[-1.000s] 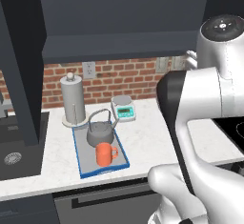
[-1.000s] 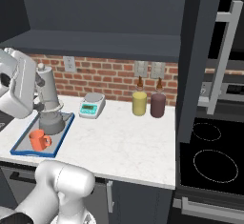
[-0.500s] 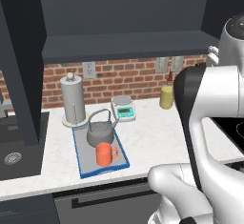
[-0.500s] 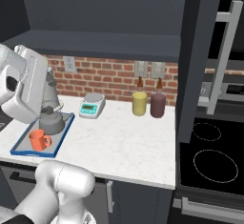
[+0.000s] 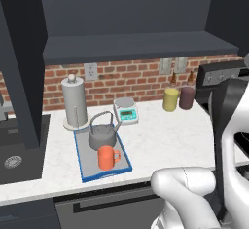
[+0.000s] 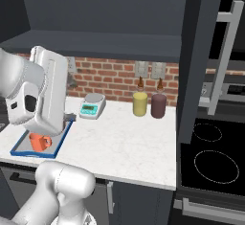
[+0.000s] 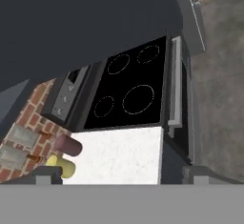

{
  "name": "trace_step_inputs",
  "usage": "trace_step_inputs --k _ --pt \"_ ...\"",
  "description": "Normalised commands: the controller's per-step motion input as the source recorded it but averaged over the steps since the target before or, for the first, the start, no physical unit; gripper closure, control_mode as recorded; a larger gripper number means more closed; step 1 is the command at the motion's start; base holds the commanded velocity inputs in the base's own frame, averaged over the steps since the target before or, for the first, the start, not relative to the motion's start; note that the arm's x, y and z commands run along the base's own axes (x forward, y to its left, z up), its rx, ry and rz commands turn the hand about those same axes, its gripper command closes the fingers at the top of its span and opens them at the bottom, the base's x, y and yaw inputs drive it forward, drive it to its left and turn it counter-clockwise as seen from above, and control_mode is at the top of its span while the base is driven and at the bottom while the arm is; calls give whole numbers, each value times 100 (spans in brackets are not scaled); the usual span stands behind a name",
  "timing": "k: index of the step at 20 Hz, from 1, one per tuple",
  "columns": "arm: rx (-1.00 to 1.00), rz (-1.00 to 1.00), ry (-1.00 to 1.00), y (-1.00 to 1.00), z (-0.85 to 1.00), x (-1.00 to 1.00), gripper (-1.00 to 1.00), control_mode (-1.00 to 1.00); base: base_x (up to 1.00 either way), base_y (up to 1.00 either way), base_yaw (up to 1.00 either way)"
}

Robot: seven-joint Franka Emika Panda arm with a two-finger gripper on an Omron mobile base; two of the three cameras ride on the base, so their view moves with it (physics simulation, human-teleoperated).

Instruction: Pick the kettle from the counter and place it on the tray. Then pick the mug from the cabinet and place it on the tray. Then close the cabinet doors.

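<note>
- My hand's own camera looks down over the stove (image 7: 131,92) and the right end of the table (image 7: 119,156); its fingertips are not clear to me there, so I cannot tell how far open my hand is or whether it holds anything.
- Nearest in that view are the maroon canister (image 7: 68,145) and the yellow canister (image 7: 62,166), side by side against the brick wall.
- In the left base view, the kettle (image 5: 102,134) and the mug (image 5: 107,157) both stand on the tray (image 5: 81,165), mug in front — so I judge only the doors are left.
- The right door (image 6: 200,51) stands open with its bar handle (image 6: 223,61) toward me; the left door (image 5: 19,62) hangs open over the sink side.
- Risk: my arm is swung wide and high, and a careless sweep toward that handle could clip the door's edge or push the door shut crooked.
- Risk: reaching for the left door takes me over the tray — a low elbow could knock the mug or kettle off.
- The scale (image 5: 126,111) has a small display, too small to read; I see no other writing or brands.
</note>
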Motion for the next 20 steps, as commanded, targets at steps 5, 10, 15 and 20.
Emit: trace_step_inputs --k 5,10,15,20 --pt "0 -7 -9 -67 1 -9 -100 -100 0 0 0" --pt "0 -11 0 -66 0 0 -100 -100 0 0 0" --pt "0 -10 -6 -48 2 -18 -100 -100 0 0 0" --pt "0 -6 -5 -41 2 -41 -100 -100 0 0 0"
